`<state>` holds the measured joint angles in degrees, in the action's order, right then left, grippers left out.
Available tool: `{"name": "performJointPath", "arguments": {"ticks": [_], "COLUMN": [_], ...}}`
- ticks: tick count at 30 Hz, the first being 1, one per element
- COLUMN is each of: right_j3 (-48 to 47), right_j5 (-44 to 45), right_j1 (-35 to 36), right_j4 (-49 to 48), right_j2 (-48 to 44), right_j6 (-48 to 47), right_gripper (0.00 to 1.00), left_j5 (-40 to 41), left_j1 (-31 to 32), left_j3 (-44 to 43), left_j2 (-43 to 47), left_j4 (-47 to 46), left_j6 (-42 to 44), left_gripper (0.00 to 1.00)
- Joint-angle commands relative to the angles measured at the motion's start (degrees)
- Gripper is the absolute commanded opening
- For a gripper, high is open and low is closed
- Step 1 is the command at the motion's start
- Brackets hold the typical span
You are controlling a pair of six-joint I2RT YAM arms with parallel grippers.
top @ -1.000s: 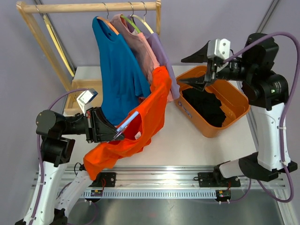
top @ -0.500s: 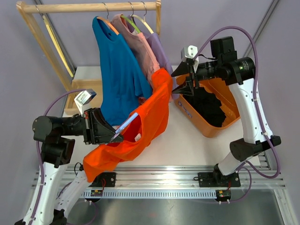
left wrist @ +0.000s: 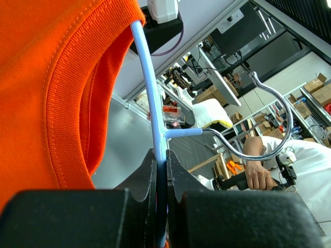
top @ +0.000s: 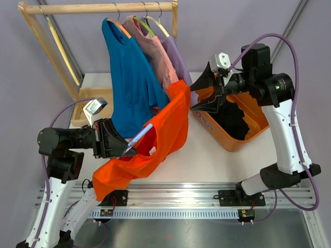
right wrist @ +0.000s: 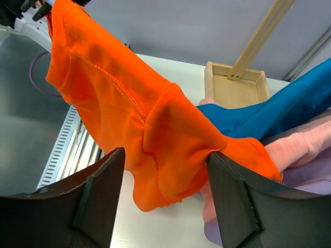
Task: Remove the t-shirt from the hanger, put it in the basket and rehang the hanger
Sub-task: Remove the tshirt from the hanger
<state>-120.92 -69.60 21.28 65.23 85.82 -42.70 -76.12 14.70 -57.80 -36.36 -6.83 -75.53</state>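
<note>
We see the left gripper (top: 127,150) clamped shut on the blue hanger (left wrist: 154,113) at lower left; the right gripper (top: 192,98), centre frame, stands wide open beside the orange t-shirt (top: 168,129)

Both arms are built of glossy white link shells joined by black cylindrical joint housings. A purple cable (top: 66,107) loops along the left arm (top: 56,150), and a second cable (top: 270,35) arcs over the right arm (top: 283,121). A small white camera box (top: 94,107) sits at each wrist. The right gripper's (right wrist: 165,152) fingers (right wrist: 98,196) are matte black wedges with finely serrated edges.
</note>
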Motion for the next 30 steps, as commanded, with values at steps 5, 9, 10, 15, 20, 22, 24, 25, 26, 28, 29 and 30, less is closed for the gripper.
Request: {"name": "performJointPath", "arguments": {"ticks": [5, 9, 10, 15, 20, 22, 24, 25, 26, 28, 29, 30], "right_j3": [4.7, 5.4, 5.5, 8.6, 11.8, 15.0, 17.6, 18.3, 19.0, 19.8, 19.9, 20.4], "right_j5": [3.7, 7.0, 8.6, 15.4, 21.6, 24.4, 25.3, 26.5, 26.9, 28.3, 28.7, 29.1], "right_j1": [3.6, 3.6, 3.6, 3.6, 0.4, -2.1, -7.3, -9.0, -11.1, -16.6, -18.2, -20.8], "right_j4": [-12.1, -16.4, -17.4, -24.7, -28.7, -31.9, -35.6, -36.7, -37.9, -39.5, -39.7, -39.6], "right_j2": [-0.1, 0.4, 0.4, -1.3, -5.8, -8.9, -10.8, -12.3, -13.0, -13.7, -13.7, -13.5], "right_j6": [14.9, 19.9, 20.6, 28.1, 32.2, 34.8, 37.3, 38.6, 40.8, 44.1, 44.9, 45.8], "right_gripper": [0.58, 0.37, 0.25, 0.0, 0.0, 0.0, 0.0, 0.0, 0.0, 0.0, 0.0, 0.0], "left_j5": [0.8, 1.5, 1.7, 2.1, 2.8, 3.3, 3.3, 3.4, 3.3, 3.1, 2.9, 2.5], "left_j1": [0.3, 0.3, 0.3, 0.3, 0.3, 0.3, 0.3, 0.3, 0.3, 0.3, 0.3, 0.3], "left_j3": [-0.7, 0.1, 0.3, 1.7, 1.7, 1.5, 1.4, 1.3, 1.2, 1.3, 1.4, 1.4], "left_j2": [-0.6, 0.2, 0.6, 1.3, 1.6, 1.6, 2.0, 2.0, 2.0, 2.3, 2.2, 2.2], "left_j4": [-7.0, -7.4, -7.6, -8.7, -6.3, -2.6, 1.6, 2.9, 5.3, 6.6, 6.7, 6.7], "left_j6": [-1.6, -1.8, -2.0, -2.7, 0.6, 3.6, 5.7, 6.7, 8.2, 8.9, 9.0, 8.9], "left_gripper": [0.0, 0.0, 0.0, 0.0, 0.0, 0.0, 0.0, 0.0, 0.0, 0.0, 0.0, 0.0]}}
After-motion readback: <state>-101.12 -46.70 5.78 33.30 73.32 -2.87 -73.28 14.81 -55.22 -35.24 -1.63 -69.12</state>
